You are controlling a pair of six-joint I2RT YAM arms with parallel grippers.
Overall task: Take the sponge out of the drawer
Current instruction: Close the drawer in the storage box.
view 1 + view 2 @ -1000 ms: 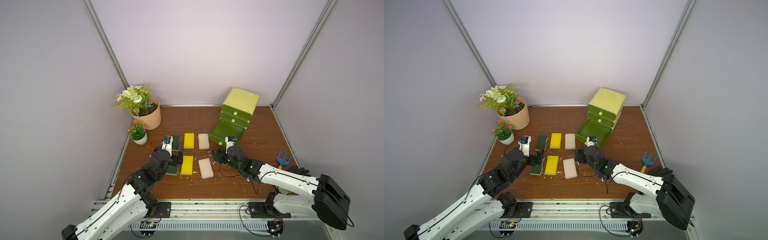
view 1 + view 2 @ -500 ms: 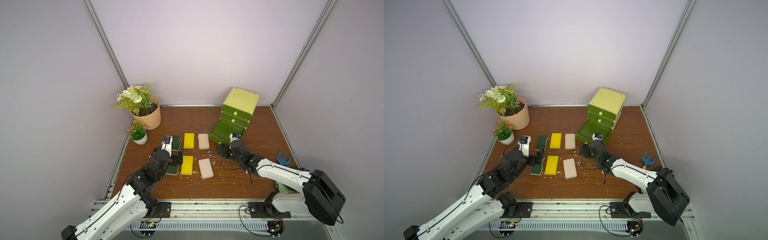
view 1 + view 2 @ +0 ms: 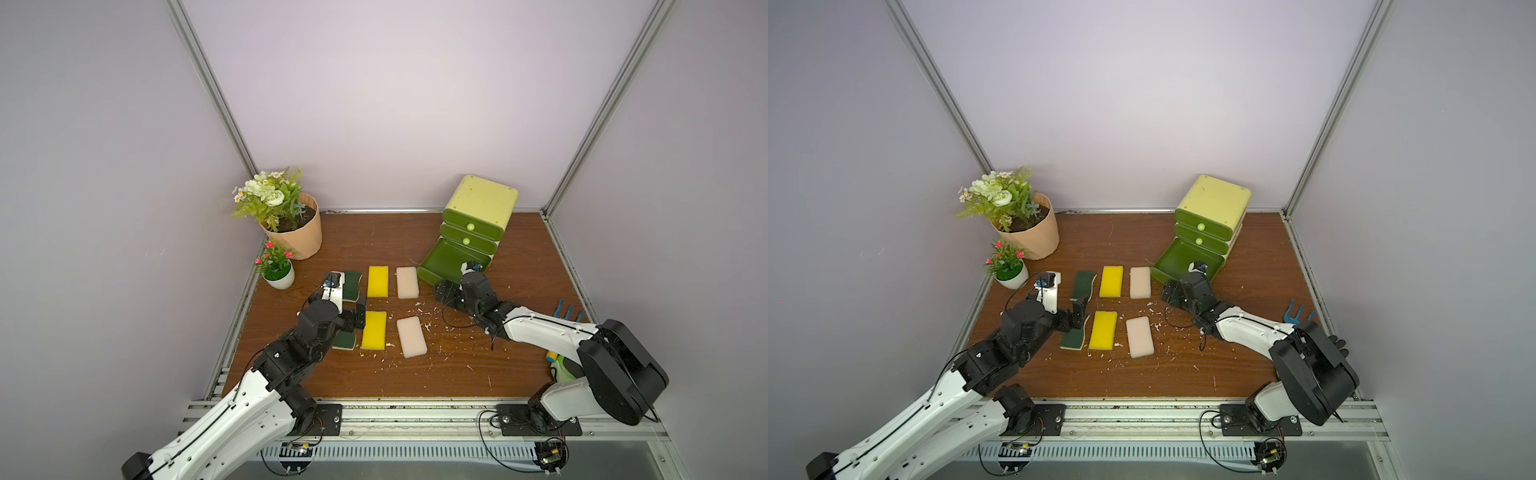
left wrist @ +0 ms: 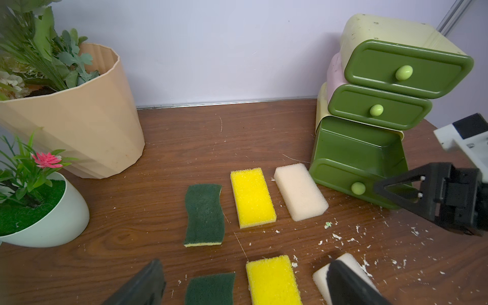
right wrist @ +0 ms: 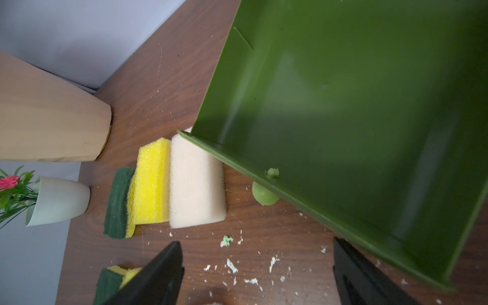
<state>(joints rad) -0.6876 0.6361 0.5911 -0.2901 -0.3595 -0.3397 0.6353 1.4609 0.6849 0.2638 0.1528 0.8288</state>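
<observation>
The green bottom drawer (image 3: 446, 259) (image 3: 1183, 259) of the small drawer unit is pulled out. In the right wrist view its inside (image 5: 343, 105) holds nothing. Several sponges lie on the table in two rows, left of the drawer: green (image 3: 352, 284), yellow (image 3: 378, 281) and cream (image 3: 407, 282) at the back, then green (image 3: 345, 340), yellow (image 3: 374, 336) and cream (image 3: 411, 336) in front. My right gripper (image 3: 442, 293) (image 5: 256, 245) is open and empty, low over the table just before the drawer's front and knob (image 5: 264, 195). My left gripper (image 3: 357, 316) (image 4: 244, 266) is open and empty over the front row.
A large potted plant (image 3: 297, 237) and a small white-potted one (image 3: 278, 274) stand at the back left. A blue garden fork (image 3: 567, 311) and a black glove (image 3: 1335, 345) lie at the right edge. Sponge crumbs litter the wood (image 3: 432, 316) between the sponges and my right arm.
My right gripper has drawn back from the front cream sponge toward the drawer's front, and its jaws have spread slightly wider. The left arm has not moved.
</observation>
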